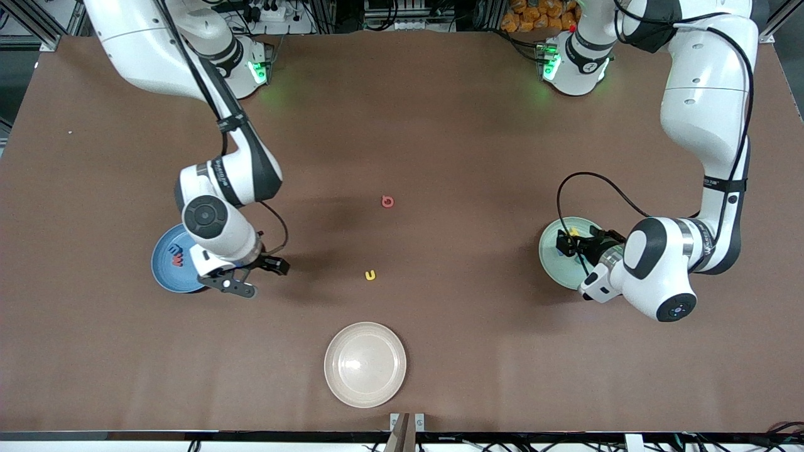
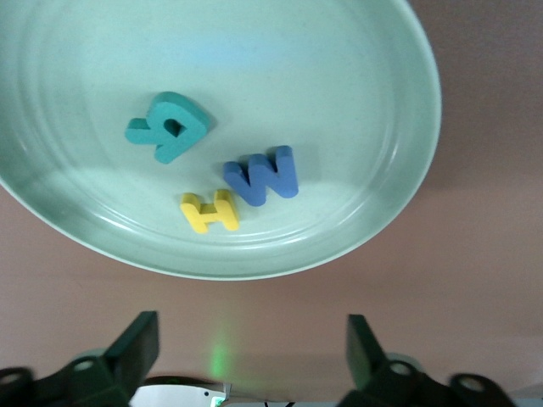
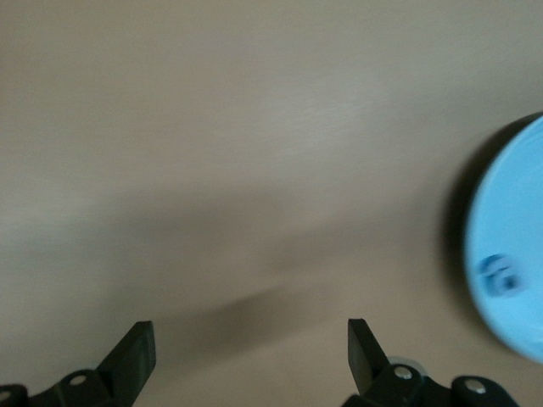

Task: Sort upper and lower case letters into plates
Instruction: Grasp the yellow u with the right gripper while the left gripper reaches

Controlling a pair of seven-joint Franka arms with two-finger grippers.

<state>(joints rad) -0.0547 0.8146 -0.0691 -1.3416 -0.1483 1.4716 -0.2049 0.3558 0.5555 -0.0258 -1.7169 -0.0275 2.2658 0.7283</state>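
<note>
Mint green plate [image 2: 373,212] contains teal [image 2: 167,127], blue [image 2: 263,176] and yellow letters [image 2: 210,212]; sky blue plate [image 1: 164,270] contains letters [image 1: 177,255]; left gripper [image 2: 250,356] and right gripper [image 3: 250,356] released, empty.

A brown table [image 1: 440,125] carries three plates: a blue plate [image 1: 164,273] toward the right arm's end, a mint plate [image 1: 556,263] toward the left arm's end, and a cream plate [image 1: 365,364] nearest the front camera. A pink letter [image 1: 387,201] and a yellow letter [image 1: 370,275] lie loose mid-table, the yellow nearer the camera.

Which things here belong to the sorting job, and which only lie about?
Belong to the job:
- blue plate
- green plate, holding teal, blue W, yellow H
- pink letter
- yellow letter

Lying about:
- cream plate
</note>
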